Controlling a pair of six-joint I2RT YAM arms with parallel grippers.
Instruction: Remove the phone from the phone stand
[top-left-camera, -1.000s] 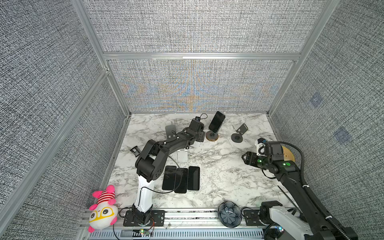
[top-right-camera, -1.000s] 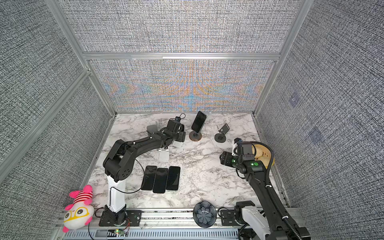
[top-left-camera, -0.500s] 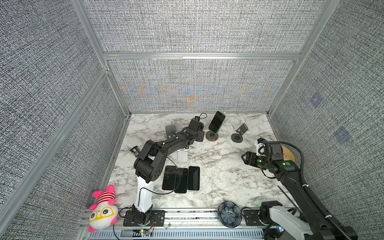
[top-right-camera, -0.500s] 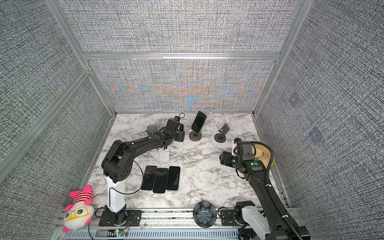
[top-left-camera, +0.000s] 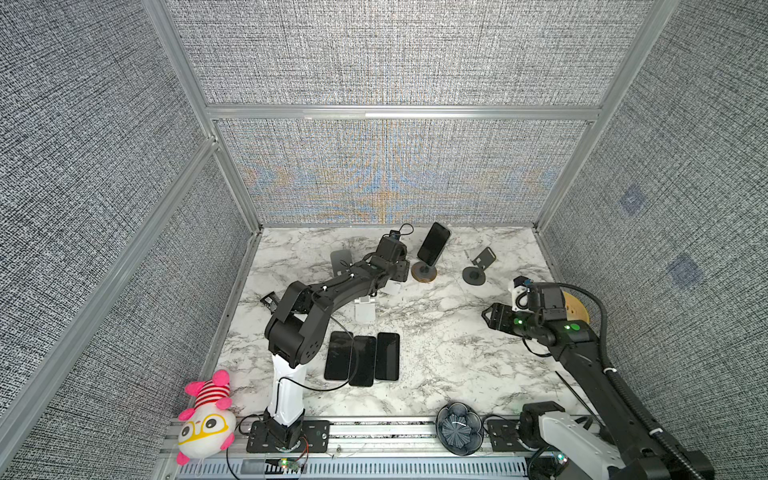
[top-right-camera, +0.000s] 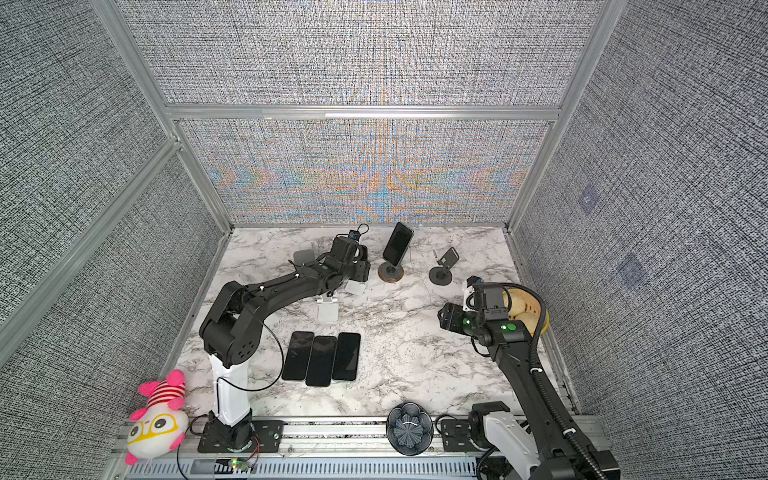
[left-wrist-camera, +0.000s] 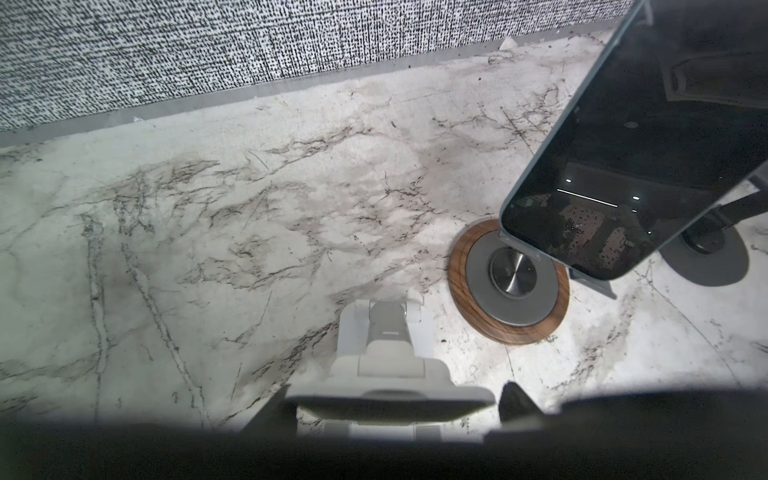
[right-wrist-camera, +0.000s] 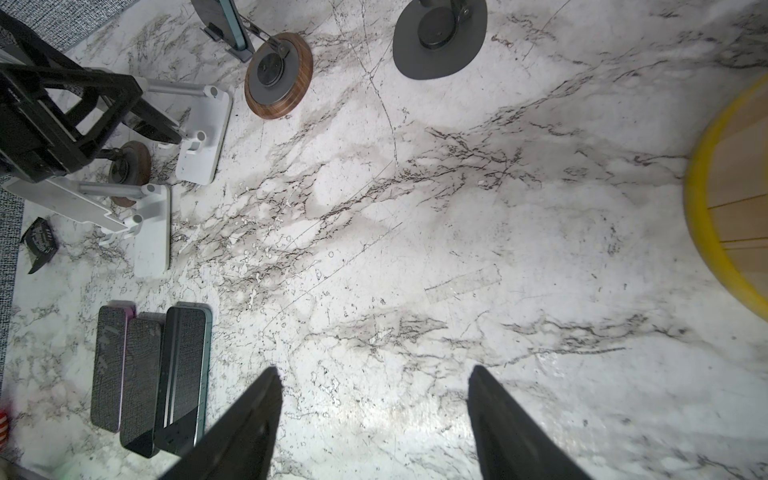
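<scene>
Phone, target item. Tabletop: marble. Right tool: jaws apart, empty, well apart from target. Left tool: near target; jaws apart. Phone stand: wood-ringed base, at tabletop's back. Phone: leans in cradle; probably light, rigid, slick; grip both long edges.

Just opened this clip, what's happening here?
The left gripper reaches toward the back of the table, beside the phone that leans on its wood-based stand; it is not touching it yet. Three phones lie flat side by side at the front. The right gripper hangs open over a bare patch, holding nothing.
</scene>
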